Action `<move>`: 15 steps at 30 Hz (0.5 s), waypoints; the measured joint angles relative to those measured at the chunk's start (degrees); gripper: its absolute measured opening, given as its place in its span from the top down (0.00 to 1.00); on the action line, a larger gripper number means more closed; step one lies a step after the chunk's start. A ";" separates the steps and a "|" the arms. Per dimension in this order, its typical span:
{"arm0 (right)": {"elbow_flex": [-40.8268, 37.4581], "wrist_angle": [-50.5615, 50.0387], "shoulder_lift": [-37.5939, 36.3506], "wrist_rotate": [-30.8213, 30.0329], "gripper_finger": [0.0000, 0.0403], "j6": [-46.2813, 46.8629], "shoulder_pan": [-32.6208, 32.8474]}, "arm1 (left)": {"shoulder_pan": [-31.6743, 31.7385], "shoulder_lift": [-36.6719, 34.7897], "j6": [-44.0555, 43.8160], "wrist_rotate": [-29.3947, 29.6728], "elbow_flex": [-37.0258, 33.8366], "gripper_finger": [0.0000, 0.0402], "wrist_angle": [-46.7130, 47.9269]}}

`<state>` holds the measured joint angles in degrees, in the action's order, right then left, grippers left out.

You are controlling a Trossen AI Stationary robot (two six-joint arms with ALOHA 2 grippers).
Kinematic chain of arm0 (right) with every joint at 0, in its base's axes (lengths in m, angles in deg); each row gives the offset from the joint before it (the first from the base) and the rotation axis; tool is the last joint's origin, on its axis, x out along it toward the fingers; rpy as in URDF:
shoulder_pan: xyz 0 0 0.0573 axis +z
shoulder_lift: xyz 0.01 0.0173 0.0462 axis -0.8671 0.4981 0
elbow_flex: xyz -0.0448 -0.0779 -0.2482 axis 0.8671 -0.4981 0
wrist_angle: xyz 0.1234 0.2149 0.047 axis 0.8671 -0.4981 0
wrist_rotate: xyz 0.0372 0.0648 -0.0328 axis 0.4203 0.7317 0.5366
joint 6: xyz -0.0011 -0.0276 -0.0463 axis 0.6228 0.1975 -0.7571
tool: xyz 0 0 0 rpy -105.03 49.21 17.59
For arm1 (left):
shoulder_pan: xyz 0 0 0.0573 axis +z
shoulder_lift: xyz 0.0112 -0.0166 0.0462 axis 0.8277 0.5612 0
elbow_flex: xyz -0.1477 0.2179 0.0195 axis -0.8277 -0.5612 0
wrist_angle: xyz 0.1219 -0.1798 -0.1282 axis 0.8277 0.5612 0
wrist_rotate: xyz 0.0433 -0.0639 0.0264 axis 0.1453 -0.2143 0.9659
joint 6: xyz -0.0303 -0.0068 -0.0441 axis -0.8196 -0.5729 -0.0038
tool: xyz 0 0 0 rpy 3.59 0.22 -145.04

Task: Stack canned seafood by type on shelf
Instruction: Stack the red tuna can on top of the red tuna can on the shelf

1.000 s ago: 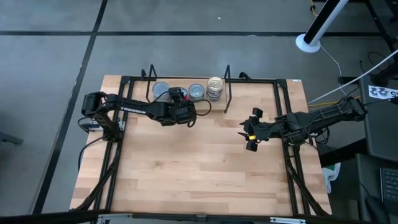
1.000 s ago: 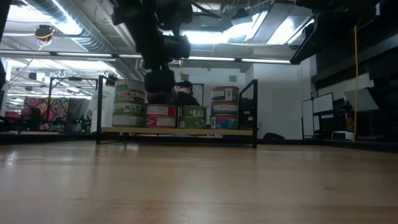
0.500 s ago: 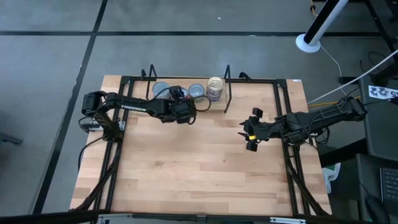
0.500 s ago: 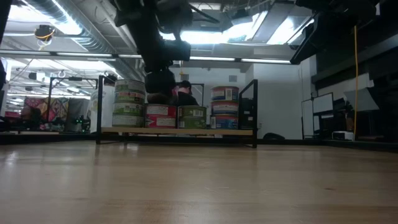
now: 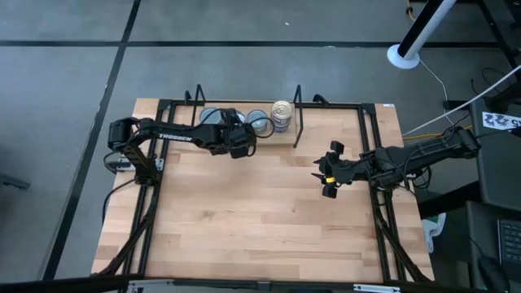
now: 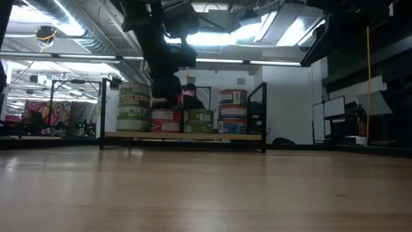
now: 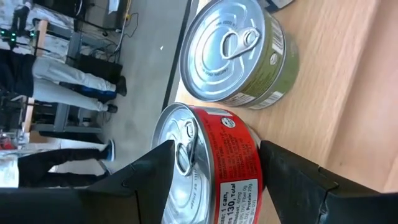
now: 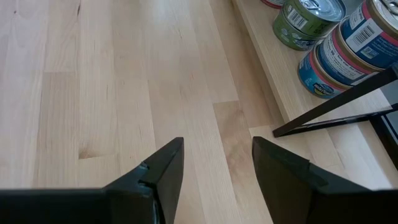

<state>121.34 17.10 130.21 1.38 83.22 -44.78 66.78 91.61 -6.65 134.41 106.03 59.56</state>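
Observation:
The shelf (image 6: pixel 193 136) stands at the table's far edge, with a wooden base and black wire uprights. On it are a stack of four green tins (image 6: pixel 134 106), one red tin (image 6: pixel 166 120), a stack of two green tins (image 6: pixel 198 120) and a blue-white stack (image 6: pixel 232 111). My left gripper (image 5: pixel 241 129) is at the shelf, shut on a second red tin (image 7: pixel 214 162) over the red one. Whether the two tins touch is hidden. A green tin (image 7: pixel 239 53) stands beside it. My right gripper (image 5: pixel 319 181) waits open over the table's right part. My left gripper has the red tin pinched between its two fingers. One finger (image 7: pixel 158 174) lies at the silver lid's rim (image 7: pixel 180 146) and the other (image 7: pixel 292 177) at the red wall's lower edge (image 7: pixel 252 155). The fingers come slanting from the near side. The tin is upright.
Black frame rails (image 5: pixel 260 103) run around the table's edges. Bare wood (image 5: pixel 260 212) fills the middle and near part. A person's legs (image 7: pixel 56 68) show in the room beyond the shelf. In the right wrist view, a shelf upright (image 8: pixel 336 106) crosses in front of the blue-white tins (image 8: pixel 348 50).
My left gripper has moved a short way toward the far edge, carrying the red tin in over the shelf.

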 joint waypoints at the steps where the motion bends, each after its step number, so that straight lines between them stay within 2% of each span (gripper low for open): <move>1: 0.00 0.00 0.00 0.00 0.53 0.00 -0.01 | 0.00 0.00 0.00 -0.02 0.00 0.42 -0.03; 9: 0.00 0.00 0.00 0.00 0.53 0.00 0.00 | 0.21 0.00 2.90 -0.02 0.02 0.42 -4.38; 15: 0.00 -0.02 0.00 0.00 0.53 0.00 0.00 | 1.84 -0.02 4.52 0.00 0.02 0.42 -4.03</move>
<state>121.34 17.08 130.21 1.37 83.22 -44.79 68.62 91.59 -2.12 134.41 106.05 55.53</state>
